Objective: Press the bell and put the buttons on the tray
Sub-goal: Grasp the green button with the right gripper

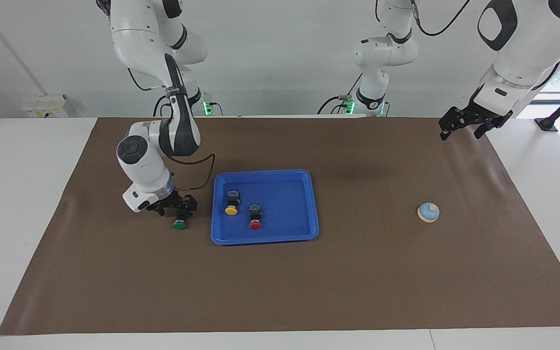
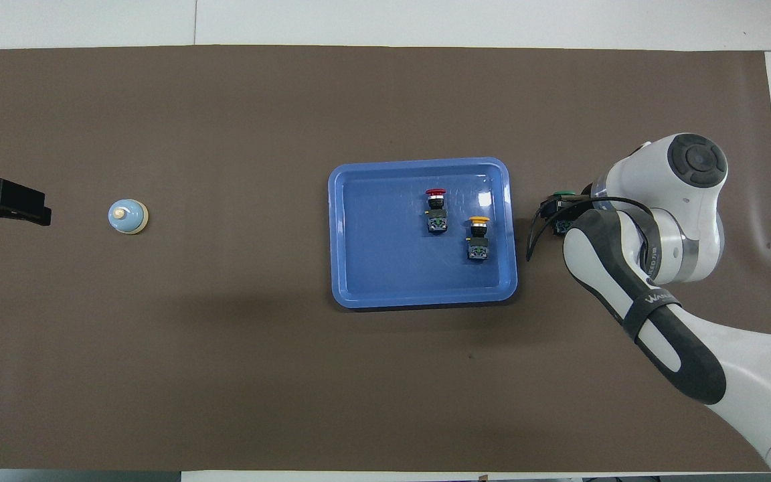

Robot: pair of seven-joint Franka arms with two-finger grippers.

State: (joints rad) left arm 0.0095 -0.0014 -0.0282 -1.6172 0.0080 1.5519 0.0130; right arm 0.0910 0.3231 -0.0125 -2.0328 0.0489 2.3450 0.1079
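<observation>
My right arm is folded low over the brown mat, elbow up and wrist pitched down, on the right arm's end of the bench just beside the short edge of the flat rectangular bright blue plastic tray [image 1: 309, 204]. My right gripper [image 1: 179, 210] is down at the green-capped push-button switch with the black blocky body [image 1: 179, 224]; the fingers sit on either side of the body with the cap poking out toward the bench edge away from me, but I cannot tell whether they are clamped on it or merely around it. That button is outside the tray, at mat level or close to it. Inside the tray lie the yellow-capped push-button switch [image 1: 231, 209] and the red-capped push-button switch [image 1: 255, 223], side by side and apart, both on their sides with caps pointing away from me. The small round light blue bell with cream rim and knob [image 1: 428, 212] stands alone on the mat toward the left arm's end. My left arm waits, raised, with my left gripper [image 1: 461, 127] hanging over the middle of the mat's short edge at that end, fingers spread apart and holding nothing.
</observation>
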